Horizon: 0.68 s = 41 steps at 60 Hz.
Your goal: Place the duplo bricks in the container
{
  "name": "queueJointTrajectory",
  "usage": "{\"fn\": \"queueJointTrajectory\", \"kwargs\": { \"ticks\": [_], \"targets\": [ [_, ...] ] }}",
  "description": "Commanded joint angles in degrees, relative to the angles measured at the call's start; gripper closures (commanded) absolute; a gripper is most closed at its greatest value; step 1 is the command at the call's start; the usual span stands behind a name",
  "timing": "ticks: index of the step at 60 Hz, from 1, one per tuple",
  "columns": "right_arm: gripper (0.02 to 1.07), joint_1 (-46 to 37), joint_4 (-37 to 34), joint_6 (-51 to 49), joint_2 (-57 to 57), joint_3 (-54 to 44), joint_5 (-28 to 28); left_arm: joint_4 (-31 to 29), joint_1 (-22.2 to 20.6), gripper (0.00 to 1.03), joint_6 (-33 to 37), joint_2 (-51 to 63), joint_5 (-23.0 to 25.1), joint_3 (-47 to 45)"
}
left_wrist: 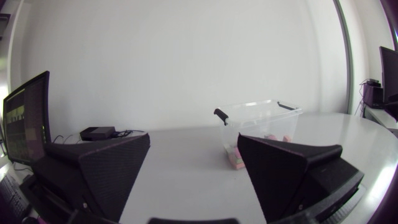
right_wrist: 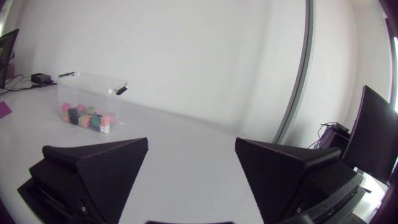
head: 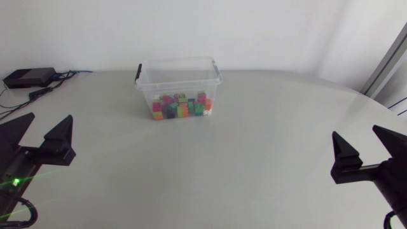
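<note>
A clear plastic container (head: 179, 81) with black handles stands at the back middle of the table, holding several coloured duplo bricks (head: 181, 106). In the left wrist view the container (left_wrist: 258, 124) is ahead of the fingers, bricks (left_wrist: 236, 158) showing at its base. In the right wrist view the container (right_wrist: 90, 96) sits far ahead with bricks (right_wrist: 87, 118) inside. My left gripper (head: 38, 137) moves open in the air near the table's left edge. My right gripper (head: 369, 149) moves open in the air near the right edge. Neither holds anything.
A black box (head: 28, 77) with cables lies at the back left corner of the table; it also shows in the left wrist view as a black box (left_wrist: 97, 132).
</note>
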Motion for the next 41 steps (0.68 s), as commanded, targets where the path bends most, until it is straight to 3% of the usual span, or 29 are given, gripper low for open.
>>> {"fn": "queueJointTrajectory", "kwargs": {
  "ticks": [1,27,41],
  "targets": [
    [0.06,-0.9,2.1,3.1,-1.2,-2.9,-1.0,-0.4,1.0,0.06,-2.0,-2.6,1.2,-3.0],
    [0.07,-4.8,9.5,11.6,-6.0,-12.7,-6.5,-3.3,4.8,0.07,-6.4,-14.9,7.0,-12.9],
    [0.07,-4.8,9.5,11.6,-6.0,-12.7,-6.5,-3.3,4.8,0.07,-6.4,-14.9,7.0,-12.9]
  ]
}}
